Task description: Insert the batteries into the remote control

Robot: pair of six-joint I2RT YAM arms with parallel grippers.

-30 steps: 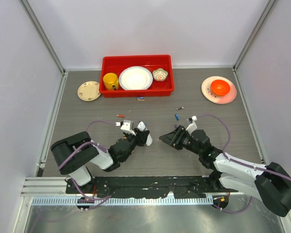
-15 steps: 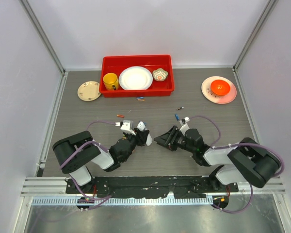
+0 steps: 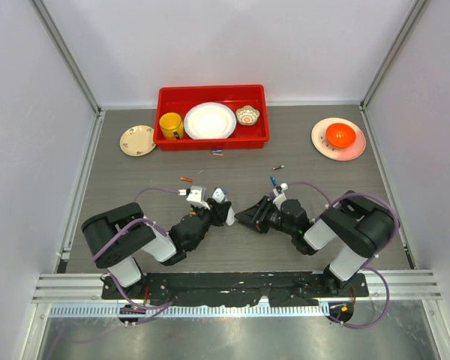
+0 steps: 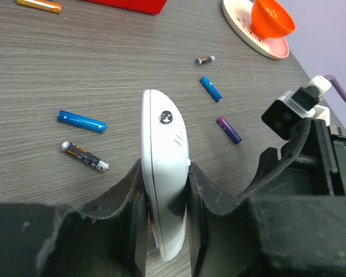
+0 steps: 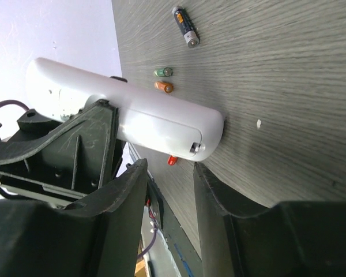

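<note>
Grey wood-grain surface point(image 3: 135, 172) carries loose batteries point(image 4: 82, 122) on the far side of centre. Left gripper point(image 4: 166, 193) clamps the remote control point(image 4: 164, 138) edgewise at centre. Right gripper point(image 5: 170, 170) stands partly open and empty, just right of it. Risk: a sideways knock from the right gripper could twist the remote control in its clamp.

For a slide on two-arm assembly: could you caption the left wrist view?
Left gripper clamps a slim white plastic remote control edge-up; small cylindrical batteries lie scattered on the grey table.
</note>
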